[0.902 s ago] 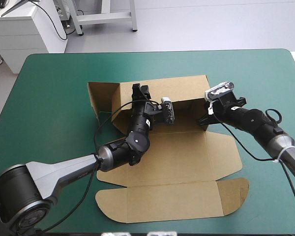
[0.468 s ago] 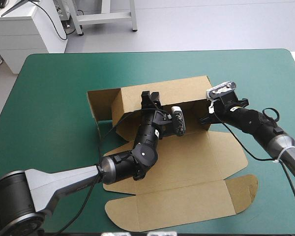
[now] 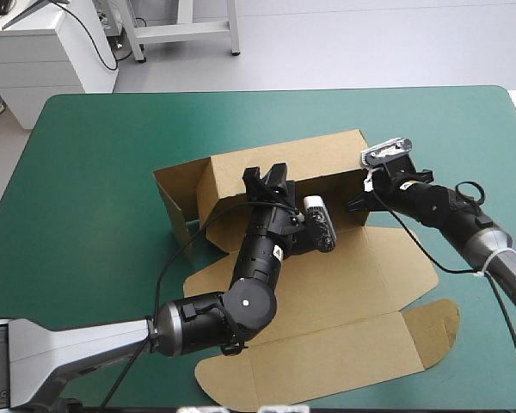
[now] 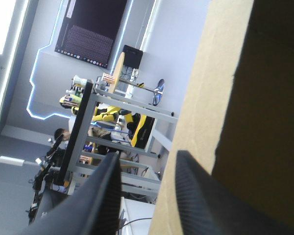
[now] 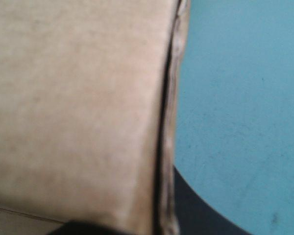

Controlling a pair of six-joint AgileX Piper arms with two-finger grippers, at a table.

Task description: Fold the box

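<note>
The left pincer point(image 3: 267, 175), two black curved fins with ribbed edges, stands narrowly parted at the top edge of the raised wall of the box point(image 3: 344, 284), a cut sheet of matte brown board. The right pincer point(image 3: 355, 205) grips that wall's right end, its fins mostly cut off in its wrist view. The box lies mid-surface on the smooth teal-green cover point(image 3: 95, 172), with its round-cornered flaps flat toward the near edge.

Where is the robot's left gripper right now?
In the high view the left gripper, open, sits near the middle of the table, at the raised far wall of the box.
</note>
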